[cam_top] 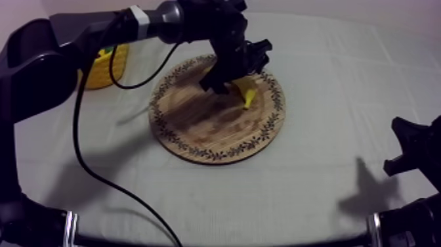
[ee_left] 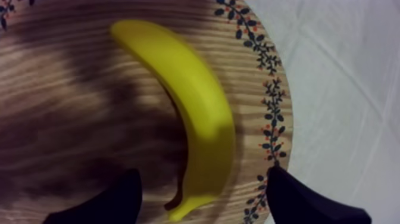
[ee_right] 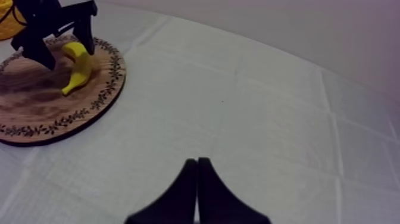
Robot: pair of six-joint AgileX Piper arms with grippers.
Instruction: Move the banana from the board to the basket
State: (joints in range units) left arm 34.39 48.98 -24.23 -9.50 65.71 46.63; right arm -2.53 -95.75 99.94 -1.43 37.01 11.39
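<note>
The board [cam_top: 197, 131] lay on the table [cam_top: 315, 197]. The banana [cam_top: 247, 92] lay on the board, near its far right rim. The left gripper [cam_top: 235, 75] stood over the board, one finger at each side of the banana. The basket [cam_top: 105, 72] stood behind and left of the board, apart from it. The right gripper [cam_top: 410, 148] sat well right of the board.
</note>
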